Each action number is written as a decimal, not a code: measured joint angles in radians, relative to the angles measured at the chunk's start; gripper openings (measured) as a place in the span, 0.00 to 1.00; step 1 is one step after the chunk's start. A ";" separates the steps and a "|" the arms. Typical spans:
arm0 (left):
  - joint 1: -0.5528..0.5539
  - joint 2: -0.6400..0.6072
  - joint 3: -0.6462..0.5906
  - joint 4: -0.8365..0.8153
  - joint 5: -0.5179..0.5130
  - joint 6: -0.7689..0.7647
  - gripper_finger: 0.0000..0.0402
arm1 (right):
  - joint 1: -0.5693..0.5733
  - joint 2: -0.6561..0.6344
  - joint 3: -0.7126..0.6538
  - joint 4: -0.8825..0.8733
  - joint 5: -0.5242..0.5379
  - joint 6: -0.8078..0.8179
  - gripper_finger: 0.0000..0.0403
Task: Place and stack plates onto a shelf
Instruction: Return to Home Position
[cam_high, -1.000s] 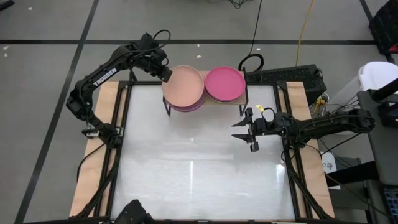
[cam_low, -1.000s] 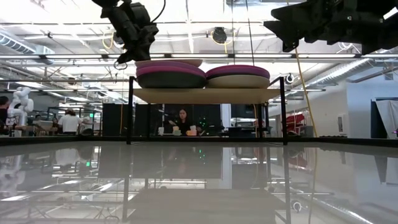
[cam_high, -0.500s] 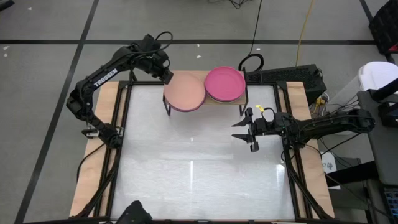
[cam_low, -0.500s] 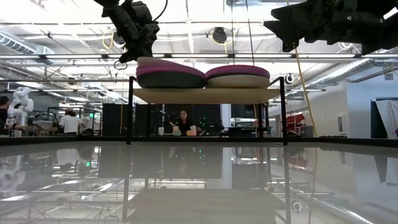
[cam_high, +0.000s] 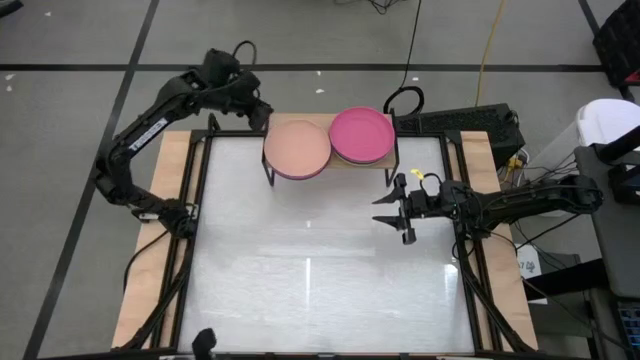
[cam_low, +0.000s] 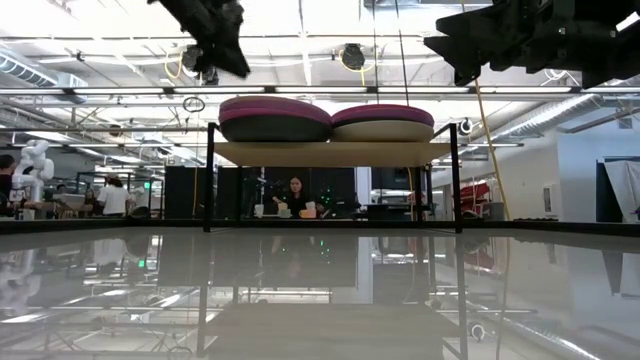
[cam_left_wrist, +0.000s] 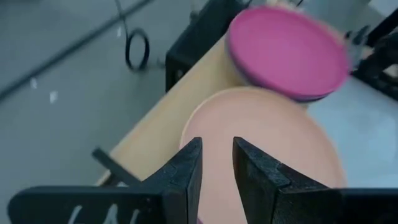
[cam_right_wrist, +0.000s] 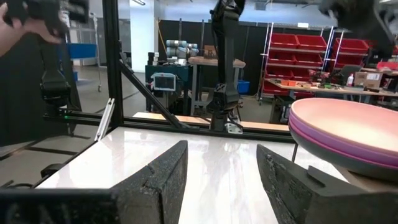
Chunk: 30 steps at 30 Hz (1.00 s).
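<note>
Two plate stacks sit on the shelf (cam_high: 330, 160), whose wood top (cam_low: 330, 152) stands on thin black legs. A peach plate (cam_high: 297, 148) tops the left stack (cam_low: 275, 118). A magenta plate (cam_high: 361, 135) tops the right stack (cam_low: 383, 122). My left gripper (cam_high: 255, 108) hovers past the peach plate's far-left rim, raised above it (cam_low: 222, 50). Its fingers stand narrowly open (cam_left_wrist: 217, 155) and touch nothing. My right gripper (cam_high: 385, 210) waits open (cam_right_wrist: 221, 168) above the table, near the shelf's right end.
The white table top (cam_high: 310, 270) stretches from the shelf to the near edge. A black frame (cam_high: 200, 200) and wooden side strips border it. Cables and a dark box (cam_high: 455, 120) lie beyond the far right corner. People show in the room behind (cam_low: 295, 190).
My left gripper set the peach plate down flat on the left stack, let go and drew back up. The plate, held slightly raised a second ago, now rests on the stack. My right arm kept still.
</note>
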 joint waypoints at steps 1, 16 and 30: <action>-0.005 -0.021 0.000 0.009 0.001 0.013 0.23 | 0.000 0.000 0.000 -0.002 0.000 0.001 0.43; -0.166 -0.516 -0.494 0.446 -0.020 0.015 0.23 | 0.000 -0.343 0.000 -0.374 0.043 0.021 0.43; -0.318 -0.871 -1.072 0.889 -0.020 -0.050 0.23 | 0.000 -0.494 0.000 -0.564 0.128 -0.008 0.43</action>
